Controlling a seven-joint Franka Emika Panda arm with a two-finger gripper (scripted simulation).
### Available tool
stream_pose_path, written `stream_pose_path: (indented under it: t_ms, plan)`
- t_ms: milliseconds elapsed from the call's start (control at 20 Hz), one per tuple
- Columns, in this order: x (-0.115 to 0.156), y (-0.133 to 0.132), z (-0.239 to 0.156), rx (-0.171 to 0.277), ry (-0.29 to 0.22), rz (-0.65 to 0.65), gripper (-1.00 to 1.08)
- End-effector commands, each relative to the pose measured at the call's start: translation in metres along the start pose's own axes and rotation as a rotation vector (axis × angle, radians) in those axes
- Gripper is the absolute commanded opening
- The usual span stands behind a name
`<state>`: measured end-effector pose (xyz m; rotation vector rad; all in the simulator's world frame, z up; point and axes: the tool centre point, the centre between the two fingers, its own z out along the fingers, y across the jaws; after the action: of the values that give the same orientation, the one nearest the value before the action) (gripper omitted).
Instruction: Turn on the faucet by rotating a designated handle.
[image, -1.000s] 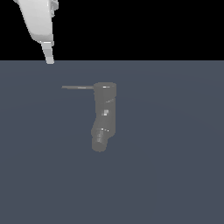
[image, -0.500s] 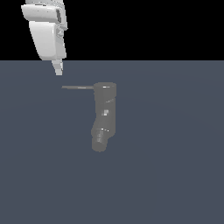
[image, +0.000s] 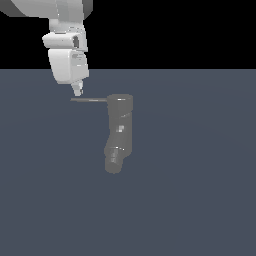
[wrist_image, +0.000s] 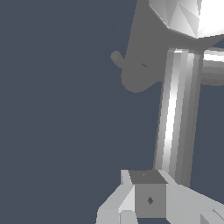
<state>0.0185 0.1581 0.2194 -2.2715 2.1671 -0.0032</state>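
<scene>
The dull grey faucet stands on the dark floor in the exterior view, with a round top cap and an angled lower spout end. Its thin straight handle sticks out sideways from the top toward the exterior view's left. My white gripper hangs just above the handle's free end, fingers together and holding nothing. In the wrist view the handle runs as a shiny rod from the faucet down to my gripper, which sits right at the rod's tip. I cannot tell whether they touch.
A flat dark blue-grey floor spreads around the faucet. The background above it is black. The white arm comes down from the upper part of the exterior view's left.
My gripper has come down and moved toward the exterior view's right, from up beside the handle to just over its free end. The faucet and handle have not moved.
</scene>
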Motion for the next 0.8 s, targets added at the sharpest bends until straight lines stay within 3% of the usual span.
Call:
stream_pose_path:
  t_ms: [0, 350, 750]
  plan:
    - [0.003, -0.008, 0.007, -0.001, 0.001, 0.038, -1.0]
    - [0.009, -0.022, 0.018, -0.003, 0.002, 0.1, -1.0]
    - [0.01, -0.02, 0.019, -0.003, 0.002, 0.106, -1.0]
